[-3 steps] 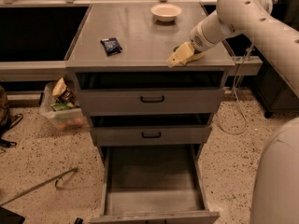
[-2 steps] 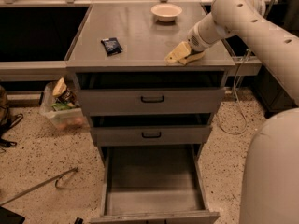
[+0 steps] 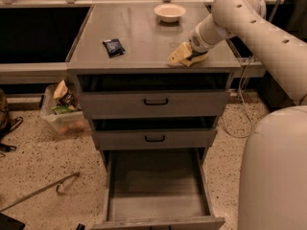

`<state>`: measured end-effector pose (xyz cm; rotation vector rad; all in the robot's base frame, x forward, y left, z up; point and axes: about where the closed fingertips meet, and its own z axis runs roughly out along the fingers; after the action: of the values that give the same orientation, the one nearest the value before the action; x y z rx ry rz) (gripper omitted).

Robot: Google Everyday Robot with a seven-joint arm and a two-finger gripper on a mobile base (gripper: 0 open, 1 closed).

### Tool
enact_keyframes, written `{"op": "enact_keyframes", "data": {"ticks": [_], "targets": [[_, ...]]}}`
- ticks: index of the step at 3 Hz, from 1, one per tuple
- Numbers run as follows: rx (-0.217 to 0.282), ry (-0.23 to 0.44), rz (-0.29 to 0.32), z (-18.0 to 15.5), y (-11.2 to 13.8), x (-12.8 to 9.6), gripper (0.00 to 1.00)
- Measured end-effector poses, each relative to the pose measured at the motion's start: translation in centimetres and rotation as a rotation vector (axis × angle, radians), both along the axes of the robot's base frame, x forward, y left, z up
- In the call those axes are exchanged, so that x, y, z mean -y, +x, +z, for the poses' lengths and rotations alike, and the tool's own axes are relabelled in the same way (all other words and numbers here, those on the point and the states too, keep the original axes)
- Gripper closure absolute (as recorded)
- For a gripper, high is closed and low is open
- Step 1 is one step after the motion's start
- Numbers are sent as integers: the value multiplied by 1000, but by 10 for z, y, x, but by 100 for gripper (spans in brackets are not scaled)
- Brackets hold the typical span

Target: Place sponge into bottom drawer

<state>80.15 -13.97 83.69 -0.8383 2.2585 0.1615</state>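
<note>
The sponge, pale yellow with a dark green edge, is at the front right of the grey cabinet top. My gripper is down on it at the end of the white arm, which reaches in from the right; the sponge is partly hidden by it. I cannot tell whether the sponge rests on the top or is lifted a little. The bottom drawer is pulled fully open below, its flat grey floor bare. The two upper drawers are slightly ajar.
A small dark blue packet lies on the left of the cabinet top. A white bowl stands at the back. A plastic bin with packets sits on the floor at the left. A metal rod lies on the floor.
The arm's elbow has swung a little to the left and nearer the camera. The gripper has stayed at the sponge at the front right of the top.
</note>
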Motion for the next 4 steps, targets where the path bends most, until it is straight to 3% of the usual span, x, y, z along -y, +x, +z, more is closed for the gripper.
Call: {"op": "enact_keyframes", "data": {"ticks": [3,4], "targets": [[0,0,0,0,0,0,89],[-25,63,54,11,-29,-1,100]]}}
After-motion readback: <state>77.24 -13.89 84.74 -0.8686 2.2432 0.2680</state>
